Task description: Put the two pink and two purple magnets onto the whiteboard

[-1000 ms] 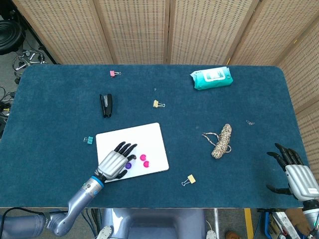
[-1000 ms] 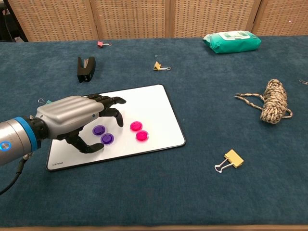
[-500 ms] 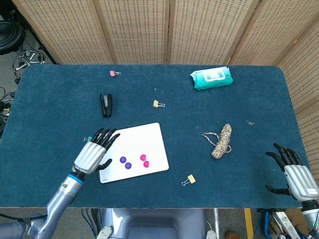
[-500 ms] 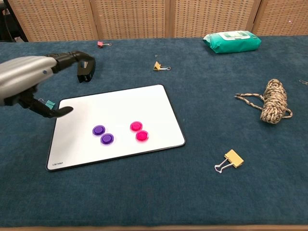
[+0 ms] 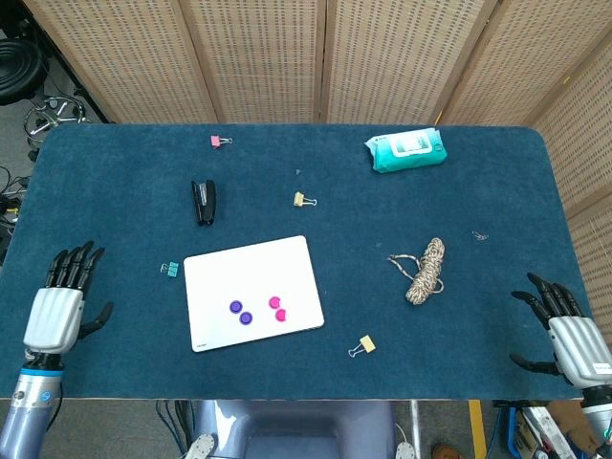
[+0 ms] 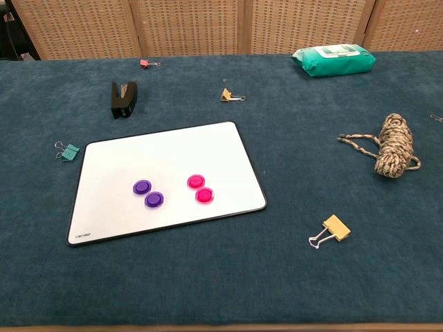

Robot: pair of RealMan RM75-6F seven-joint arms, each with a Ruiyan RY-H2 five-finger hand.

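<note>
Magnets on whiteboard — hands apart

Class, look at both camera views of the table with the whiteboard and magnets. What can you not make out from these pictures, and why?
- Left hand and right hand: absent from the chest view, outside its edges; only the head view shows them.
- Small print at the whiteboard corner, chest view: too small to read.
- Small object by the table's right edge, head view: too small to identify.
- Wipes pack label: too small to read.

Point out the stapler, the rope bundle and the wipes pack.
stapler (image 6: 123,98), chest view, middle of its black body.
rope bundle (image 6: 395,145), chest view, middle of the coil.
wipes pack (image 5: 405,150), head view, top face.
</note>
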